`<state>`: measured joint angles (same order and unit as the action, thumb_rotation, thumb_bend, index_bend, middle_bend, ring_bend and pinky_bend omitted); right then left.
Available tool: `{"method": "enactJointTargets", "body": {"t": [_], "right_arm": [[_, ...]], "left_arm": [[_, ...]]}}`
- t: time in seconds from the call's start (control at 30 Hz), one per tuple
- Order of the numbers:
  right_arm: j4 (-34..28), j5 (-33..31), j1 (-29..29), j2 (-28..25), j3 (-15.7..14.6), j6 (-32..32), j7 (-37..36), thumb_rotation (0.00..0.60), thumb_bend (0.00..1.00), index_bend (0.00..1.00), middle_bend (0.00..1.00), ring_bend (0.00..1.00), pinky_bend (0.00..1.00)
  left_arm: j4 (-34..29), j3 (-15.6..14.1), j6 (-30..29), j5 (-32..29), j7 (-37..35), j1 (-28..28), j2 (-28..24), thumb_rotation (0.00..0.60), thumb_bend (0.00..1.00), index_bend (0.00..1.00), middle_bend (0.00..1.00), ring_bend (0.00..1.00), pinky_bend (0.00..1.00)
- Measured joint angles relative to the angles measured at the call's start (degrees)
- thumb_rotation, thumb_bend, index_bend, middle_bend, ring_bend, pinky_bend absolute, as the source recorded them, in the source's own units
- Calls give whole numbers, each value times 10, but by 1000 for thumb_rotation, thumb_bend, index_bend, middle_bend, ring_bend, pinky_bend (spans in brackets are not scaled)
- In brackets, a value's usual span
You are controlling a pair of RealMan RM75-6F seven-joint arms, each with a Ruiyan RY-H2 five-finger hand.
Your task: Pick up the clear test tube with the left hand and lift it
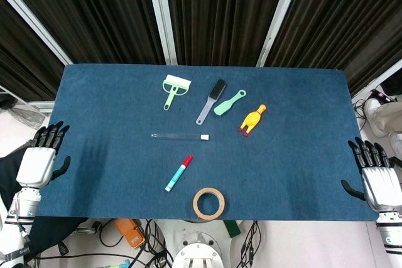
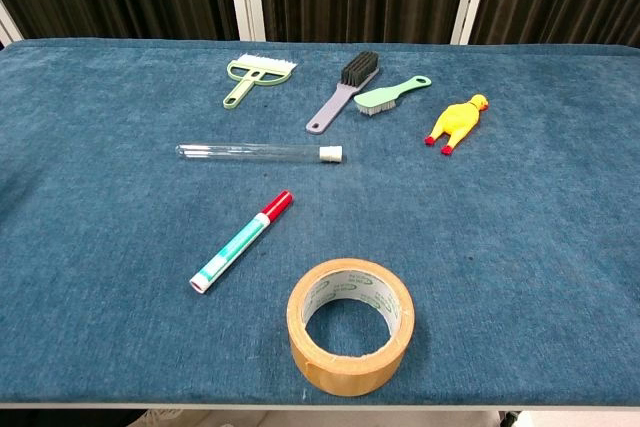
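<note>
Tape roll (image 2: 350,325): nearest, at the counter's (image 1: 295,155) near edge.
Marker (image 2: 242,240): just beyond the tape, left of it.
Left robot hand (image 1: 44,158): off the left edge, fingers apart, holding nothing.
Right robot hand (image 1: 375,177): off the right edge, likewise spread and empty.
Clear test tube (image 2: 260,153): mid-counter, lying flat, untouched.
Progress: nothing begun; reach, grasp and lift all remain.

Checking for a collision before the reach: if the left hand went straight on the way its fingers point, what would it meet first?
Nothing, it seems: the left hand points up along the table's left edge, well clear of the test tube. Depth is uncertain.
</note>
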<state>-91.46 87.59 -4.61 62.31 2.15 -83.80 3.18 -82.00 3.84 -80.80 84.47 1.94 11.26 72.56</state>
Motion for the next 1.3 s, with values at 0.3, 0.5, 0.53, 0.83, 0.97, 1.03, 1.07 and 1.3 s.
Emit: {"method": "enactJointTargets", "body": {"t": [0.3, 0.5, 0.53, 0.83, 0.97, 1.03, 1.07, 1.3], "right_arm": [[-1, 1, -1, 1, 0, 0, 3, 600, 347, 0, 39, 0, 0], [-5, -6, 0, 1, 0, 5, 2, 600, 347, 0, 39, 0, 0], [-6, -7, 0, 0, -1, 8, 3, 600, 347, 0, 39, 0, 0], [-11, -13, -4, -3, -2, 18, 11, 600, 347, 0, 39, 0, 0], [-12, -12, -3, -6, -3, 19, 6, 600, 347, 0, 39, 0, 0], [-12, -11, -3, -6, -4, 20, 6, 600, 347, 0, 39, 0, 0], [-12, -11, -3, -6, -4, 20, 7, 600, 347, 0, 39, 0, 0], [-12, -15, -4, -7, -3, 23, 4, 600, 346, 0, 39, 0, 0]], "left_arm": [[-6, -3, -2, 3, -1, -2, -2, 600, 372, 28, 0, 0, 38], [-16, -8, 13, 5, 8, 4, 4, 600, 353, 27, 0, 0, 38], [-19, -9, 17, 6, 14, 7, 6, 600, 350, 27, 0, 0, 38], [-105, 17, 132, -1, 117, 100, 23, 600, 317, 28, 24, 0, 38], [-128, 51, 194, -52, 165, 155, 44, 600, 316, 41, 57, 0, 38], [-133, 72, 225, -84, 180, 188, 58, 600, 316, 69, 84, 0, 38], [-134, 81, 236, -97, 186, 202, 65, 600, 316, 92, 107, 0, 38], [-97, 119, 293, -202, 237, 282, 122, 600, 306, 159, 190, 0, 38]]}}
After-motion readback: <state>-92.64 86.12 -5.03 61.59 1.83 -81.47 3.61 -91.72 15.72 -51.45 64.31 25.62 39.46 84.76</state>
